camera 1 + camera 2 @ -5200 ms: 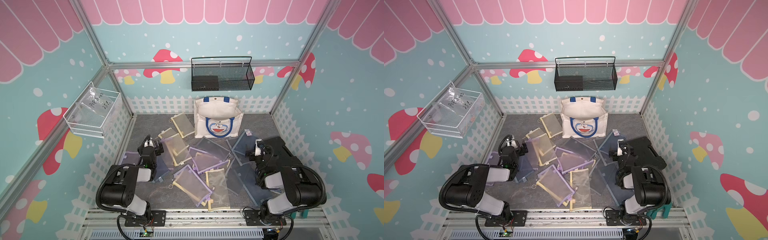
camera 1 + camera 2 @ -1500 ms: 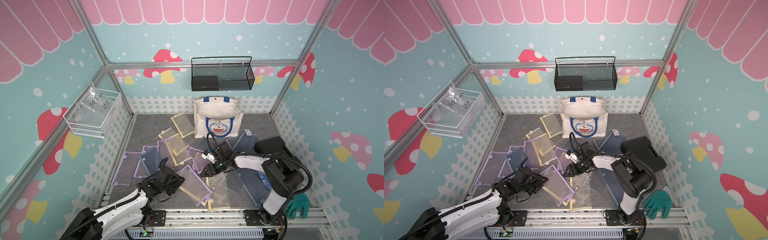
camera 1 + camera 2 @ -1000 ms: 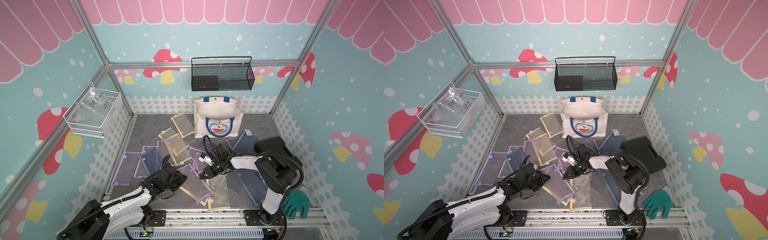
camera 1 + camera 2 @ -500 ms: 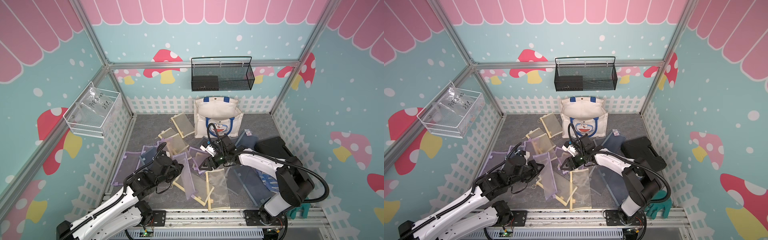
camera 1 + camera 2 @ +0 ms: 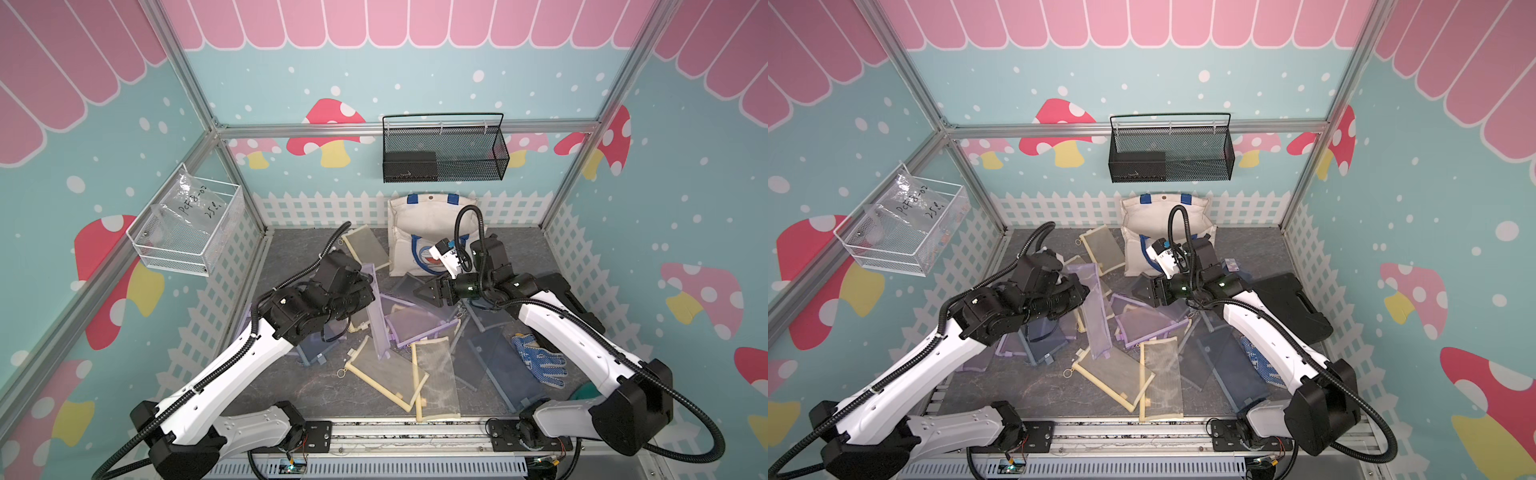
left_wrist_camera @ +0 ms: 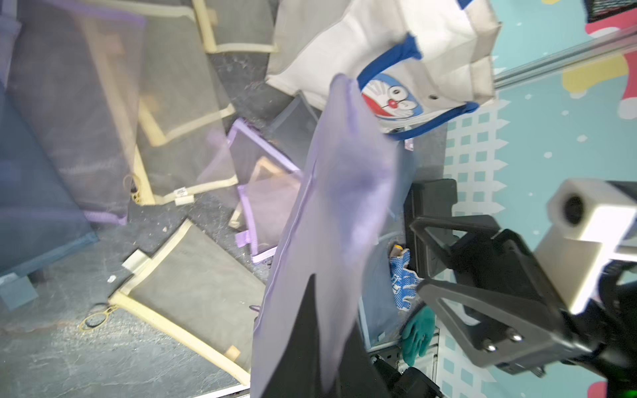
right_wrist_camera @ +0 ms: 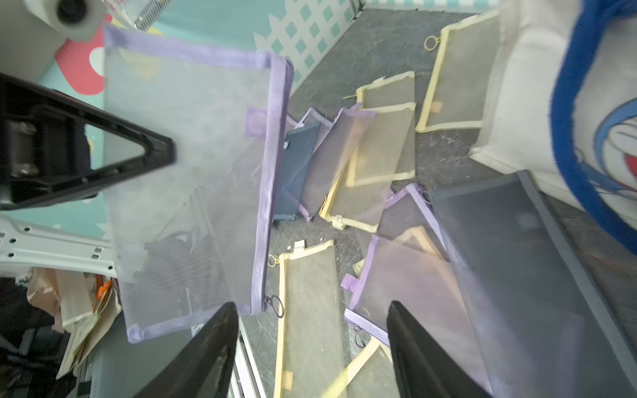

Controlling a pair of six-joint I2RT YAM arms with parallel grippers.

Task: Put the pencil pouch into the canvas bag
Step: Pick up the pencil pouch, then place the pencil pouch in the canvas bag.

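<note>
The purple mesh pencil pouch (image 5: 379,312) hangs clear of the tabletop (image 5: 291,386), clamped at its upper end by the left pincer (image 5: 368,296), whose jaws are clenched on it; in the left wrist view the pouch (image 6: 331,220) dangles straight from between the dark fingers (image 6: 303,344). It hangs over the middle of the tabletop, above the scatter of other pouches, its lower end near a yellow-trimmed pouch (image 5: 384,374).

The right pincer (image 5: 426,292) sits just beside the hanging pouch, on the side toward the right edge, with its jaws spread and nothing between them; the right wrist view shows its two fingertips (image 7: 220,330) well apart, the purple pouch (image 7: 193,179) in front of them.

The canvas bag (image 5: 430,226) leans against the white picket fence at the back edge, the cat face on its front partly hidden behind the right arm's wrist. In both top views purple, yellow and dark blue mesh pouches overlap across the tabletop. A blue-dotted glove (image 5: 538,359) lies near the right edge, and a black wire-mesh basket (image 5: 442,153) hangs on the back wall.
</note>
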